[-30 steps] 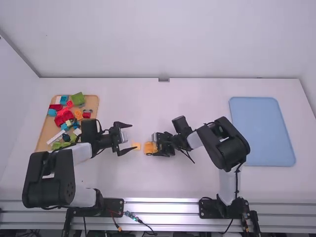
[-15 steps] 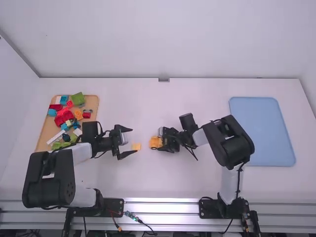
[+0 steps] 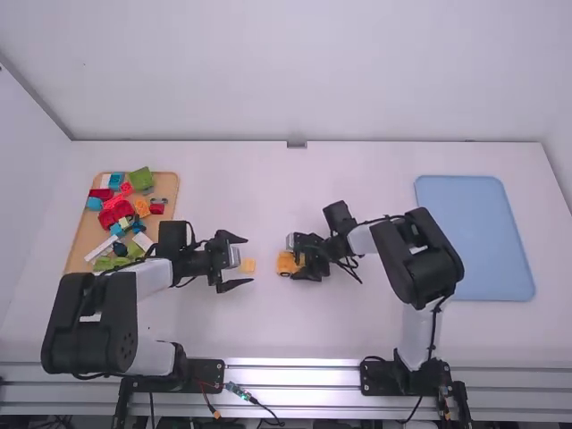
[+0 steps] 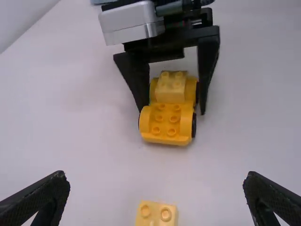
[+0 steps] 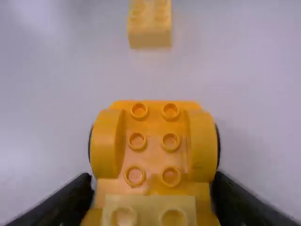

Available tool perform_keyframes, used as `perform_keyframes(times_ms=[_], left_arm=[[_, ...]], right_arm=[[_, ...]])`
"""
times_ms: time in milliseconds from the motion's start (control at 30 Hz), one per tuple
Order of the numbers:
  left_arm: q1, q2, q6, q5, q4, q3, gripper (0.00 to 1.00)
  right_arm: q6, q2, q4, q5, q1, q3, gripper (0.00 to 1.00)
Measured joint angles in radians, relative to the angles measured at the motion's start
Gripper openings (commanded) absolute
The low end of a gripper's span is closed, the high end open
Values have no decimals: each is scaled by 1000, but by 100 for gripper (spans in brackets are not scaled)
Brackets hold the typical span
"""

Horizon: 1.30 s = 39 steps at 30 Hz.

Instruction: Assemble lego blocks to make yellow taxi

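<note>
The left gripper is spread wide near 1 yellow block; the right gripper is opening around the yellow car.

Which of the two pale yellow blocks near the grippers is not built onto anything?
The block nearer the left gripper, apart on the table; the other sits on the orange wheeled base.

Left of centre, my left gripper gapes wide; just below centre, my right gripper points left, opening.
</note>
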Motion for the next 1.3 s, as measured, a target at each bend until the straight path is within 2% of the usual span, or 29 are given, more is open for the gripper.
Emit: perform_keyframes(times_ms=[233,333,433,500,633,667,767,867,1033,1300], left_arm=[[-1,0,0,-14,0,0,99],[0,3,0,-14,12,-1,99],[0,64,0,-14,53,-1,99],[-1,97,5,-14,52,-1,99],[-1,199,111,-9,-78,37,99],[-1,206,124,-10,-92,43,100],[-1,242,220,-13,-182,99,95],[-1,271,256,-15,-196,149,95],[-1,331,282,-14,-214,216,95],[-1,394,289,-14,-212,241,90]], right_arm=[[-30,-5,-27,0,-24,0,99],[-29,-34,-87,17,-36,-2,99],[-19,-116,-99,61,-54,-53,99],[-8,-166,-63,73,-60,-90,99],[76,-339,223,90,-71,-256,99],[86,-349,254,89,-74,-274,99],[190,-394,509,90,-119,-418,99],[265,-394,650,92,-135,-516,99],[310,-393,690,80,-135,-578,99],[283,-385,624,36,-135,-560,99]])
